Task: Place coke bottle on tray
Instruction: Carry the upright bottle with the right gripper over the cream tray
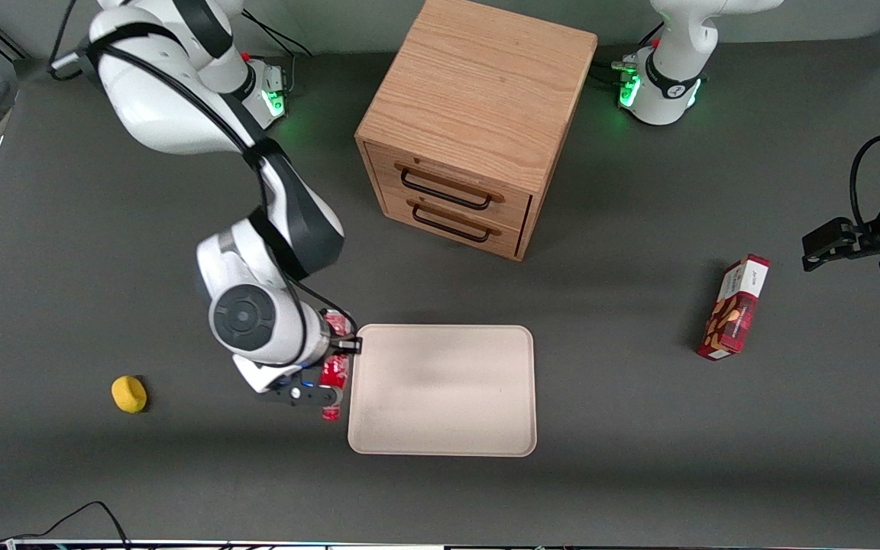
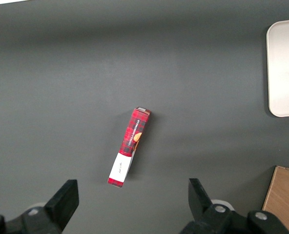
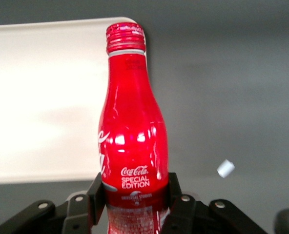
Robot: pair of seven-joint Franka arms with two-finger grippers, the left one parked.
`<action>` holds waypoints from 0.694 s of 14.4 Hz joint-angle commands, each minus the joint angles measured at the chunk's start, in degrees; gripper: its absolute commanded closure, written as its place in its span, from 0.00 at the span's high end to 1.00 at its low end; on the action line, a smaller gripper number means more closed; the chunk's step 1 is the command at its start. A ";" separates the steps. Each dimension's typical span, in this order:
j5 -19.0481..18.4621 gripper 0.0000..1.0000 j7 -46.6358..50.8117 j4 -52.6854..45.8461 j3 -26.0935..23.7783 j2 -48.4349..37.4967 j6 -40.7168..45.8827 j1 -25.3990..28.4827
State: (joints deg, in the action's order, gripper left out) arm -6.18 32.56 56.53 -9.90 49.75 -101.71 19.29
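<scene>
My right gripper is shut on the coke bottle, a slim red bottle with white script and a red cap. In the right wrist view the bottle sits between the two black fingers, which press on its lower body. The bottle is held beside the edge of the beige tray that faces the working arm's end of the table, just outside the rim. The tray also shows in the right wrist view, and a corner of it in the left wrist view.
A wooden two-drawer cabinet stands farther from the front camera than the tray. A red snack box lies toward the parked arm's end of the table, also seen in the left wrist view. A small yellow object lies toward the working arm's end.
</scene>
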 commanded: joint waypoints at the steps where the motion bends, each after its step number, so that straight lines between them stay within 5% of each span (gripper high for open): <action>1: -1.73 0.00 -1.54 -4.14 0.85 5.17 -4.62 1.54; 10: -2.43 0.00 -1.10 -4.06 3.48 11.77 -12.81 4.00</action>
State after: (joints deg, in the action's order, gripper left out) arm -8.06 32.39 55.43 -7.52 59.63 -114.30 22.08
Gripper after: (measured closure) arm 0.463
